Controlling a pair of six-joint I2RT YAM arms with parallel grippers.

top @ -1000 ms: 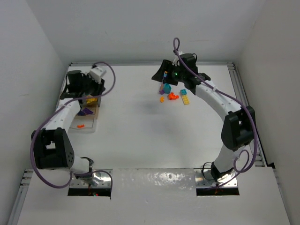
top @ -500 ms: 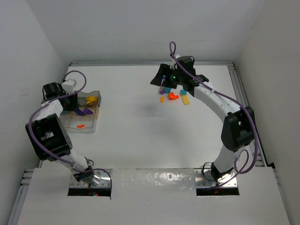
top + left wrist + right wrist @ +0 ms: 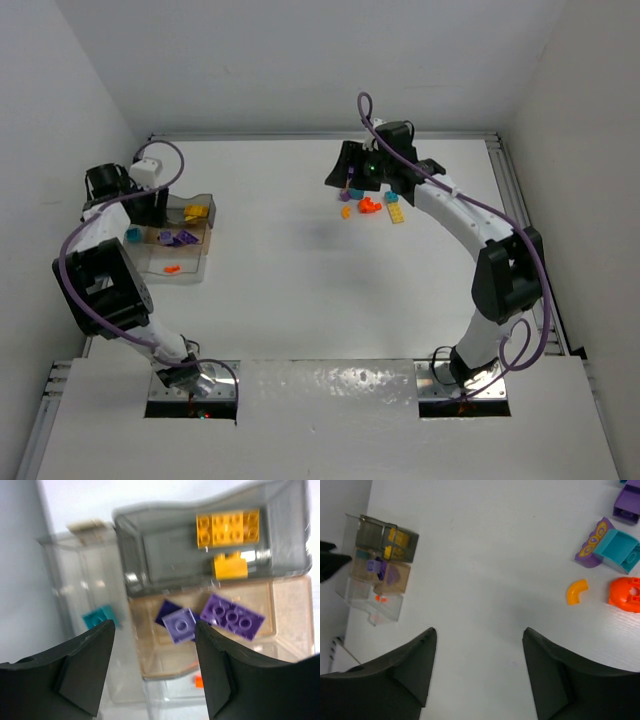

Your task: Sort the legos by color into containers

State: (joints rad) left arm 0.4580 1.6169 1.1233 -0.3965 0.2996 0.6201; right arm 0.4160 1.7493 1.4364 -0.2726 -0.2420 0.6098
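My left fingers (image 3: 85, 670) and right fingers (image 3: 395, 675) both stand spread apart with nothing between them. The loose legos (image 3: 372, 205) lie clustered on the tabletop (image 3: 300, 290) by the right pair. A few more sit sorted by colour in the containers (image 3: 193, 262) under the left pair. They look light, stiff and slick, so I'd pinch the teal brick (image 3: 620, 550) across its flat sides, not its studs.

Setting: we see a lab test cell | bare white table (image 3: 300, 280) | plain white enclosing walls (image 3: 300, 60)
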